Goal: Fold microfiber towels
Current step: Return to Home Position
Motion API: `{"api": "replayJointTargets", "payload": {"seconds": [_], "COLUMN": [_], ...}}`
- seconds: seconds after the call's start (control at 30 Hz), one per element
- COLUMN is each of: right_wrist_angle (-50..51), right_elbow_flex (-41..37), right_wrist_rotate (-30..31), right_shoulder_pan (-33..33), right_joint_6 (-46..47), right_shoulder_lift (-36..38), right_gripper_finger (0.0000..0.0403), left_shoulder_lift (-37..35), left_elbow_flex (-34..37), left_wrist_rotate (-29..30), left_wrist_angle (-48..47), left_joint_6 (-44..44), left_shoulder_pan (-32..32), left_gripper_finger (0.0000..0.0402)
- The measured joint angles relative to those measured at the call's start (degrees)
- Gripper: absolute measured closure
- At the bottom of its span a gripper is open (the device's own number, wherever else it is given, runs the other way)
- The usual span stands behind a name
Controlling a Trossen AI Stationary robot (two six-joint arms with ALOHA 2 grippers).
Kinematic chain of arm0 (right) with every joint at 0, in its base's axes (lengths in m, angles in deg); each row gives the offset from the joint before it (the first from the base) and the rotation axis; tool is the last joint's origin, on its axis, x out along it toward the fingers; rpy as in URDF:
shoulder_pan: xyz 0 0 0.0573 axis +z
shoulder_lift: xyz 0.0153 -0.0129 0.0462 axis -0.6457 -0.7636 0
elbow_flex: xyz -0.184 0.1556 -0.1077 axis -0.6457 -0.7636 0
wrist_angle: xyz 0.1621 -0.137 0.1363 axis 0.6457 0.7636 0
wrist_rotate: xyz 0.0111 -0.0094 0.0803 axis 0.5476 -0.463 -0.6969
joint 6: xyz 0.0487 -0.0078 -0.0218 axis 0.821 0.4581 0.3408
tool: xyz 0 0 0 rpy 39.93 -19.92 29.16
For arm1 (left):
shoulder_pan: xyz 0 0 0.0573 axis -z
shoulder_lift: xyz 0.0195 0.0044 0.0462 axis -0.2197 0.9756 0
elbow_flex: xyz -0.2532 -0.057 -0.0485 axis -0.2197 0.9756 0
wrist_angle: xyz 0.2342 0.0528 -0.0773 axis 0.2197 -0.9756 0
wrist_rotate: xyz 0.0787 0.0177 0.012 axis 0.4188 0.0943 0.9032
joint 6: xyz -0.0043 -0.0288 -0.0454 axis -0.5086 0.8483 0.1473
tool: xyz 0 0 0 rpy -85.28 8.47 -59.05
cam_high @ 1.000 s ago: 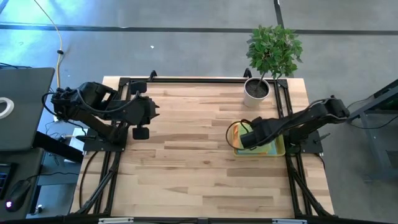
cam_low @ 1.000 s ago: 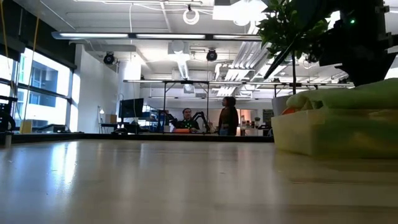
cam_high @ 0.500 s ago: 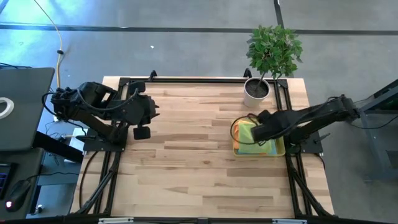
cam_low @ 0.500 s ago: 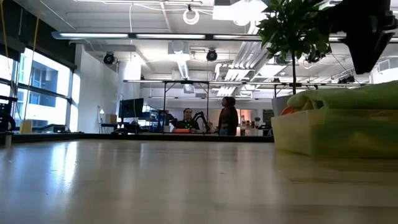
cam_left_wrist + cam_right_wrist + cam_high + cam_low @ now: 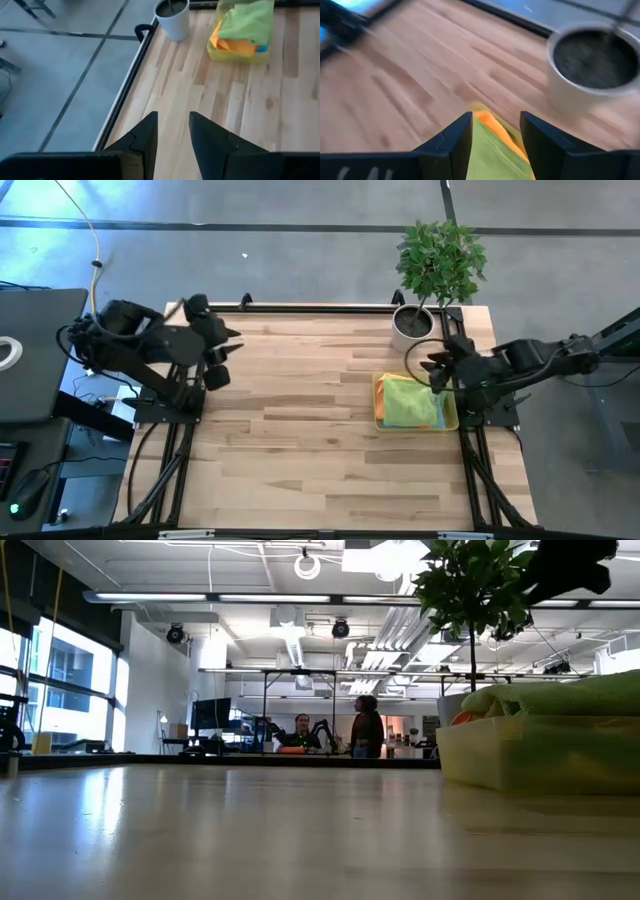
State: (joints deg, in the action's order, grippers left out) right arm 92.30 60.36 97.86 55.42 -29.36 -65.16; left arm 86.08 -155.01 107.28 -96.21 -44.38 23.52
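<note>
A stack of microfiber towels (image 5: 410, 402), lime green on top with orange and a bit of teal below, lies in a small yellowish bin (image 5: 379, 395) on the table's right side. It also shows in the left wrist view (image 5: 247, 25) and the low view (image 5: 560, 695). My right gripper (image 5: 440, 365) is open and empty, raised over the bin's far right corner; the green and orange cloth (image 5: 492, 145) shows below, between its fingers. My left gripper (image 5: 225, 345) is open and empty, raised at the table's far left and pointing toward the bin.
A white plant pot (image 5: 412, 325) with a leafy plant stands at the far right, just behind the bin and close to my right gripper (image 5: 495, 130). Black frame rails run along the table's edges. Bare wood stretches across the middle and near side. People show far off in the room.
My right gripper has risen off the towel stack and drawn back toward the table's right and far edge, uncovering the stack. My left gripper has pulled back toward the table's far left corner and turned.
</note>
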Motion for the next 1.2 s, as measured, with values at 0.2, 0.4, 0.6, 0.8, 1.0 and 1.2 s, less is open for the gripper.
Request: {"api": "replayJointTargets", "payload": {"seconds": [0.2, 0.4, 0.6, 0.8, 1.0, 1.2], "right_wrist_angle": [-16.91, -31.99, -45.76, -57.29, -73.9, -76.53], "right_elbow_flex": [-11.57, -25.27, -37.32, -46.28, -53.99, -54.6], "right_wrist_rotate": [-0.71, -2.09, -2.19, -2.48, -3.99, -4.69], "right_shoulder_pan": [0.0, 0.0, 0.0, 0.0, -0.2, -0.22], "right_joint_6": [-8.22, -11.27, -12.77, -13.35, -18.58, -23.27], "right_shoulder_lift": [13.67, 25.46, 33.58, 37.81, 38.71, 38.51], "right_gripper_finger": [0.0247, 0.0247, 0.0247, 0.0247, 0.0247, 0.0247], "left_shoulder_lift": [-1.62, -2.13, -2.12, -2.16, -2.16, -2.07], "left_elbow_flex": [-0.02, -0.02, -0.04, -0.04, -0.04, -0.04], "left_wrist_rotate": [0.36, 0.76, 3.04, 4.5, 3.35, 1.89], "left_wrist_angle": [0.02, 0.04, 0.07, 0.1, 0.15, 0.6], "left_joint_6": [2.56, 2.56, 2.74, 4.63, 6.97, 7.2], "left_shoulder_pan": [0.0, 0.0, 0.0, -0.01, -1.18, -4.2], "left_gripper_finger": [0.03, 0.03, 0.03, 0.03, 0.03, 0.03]}}
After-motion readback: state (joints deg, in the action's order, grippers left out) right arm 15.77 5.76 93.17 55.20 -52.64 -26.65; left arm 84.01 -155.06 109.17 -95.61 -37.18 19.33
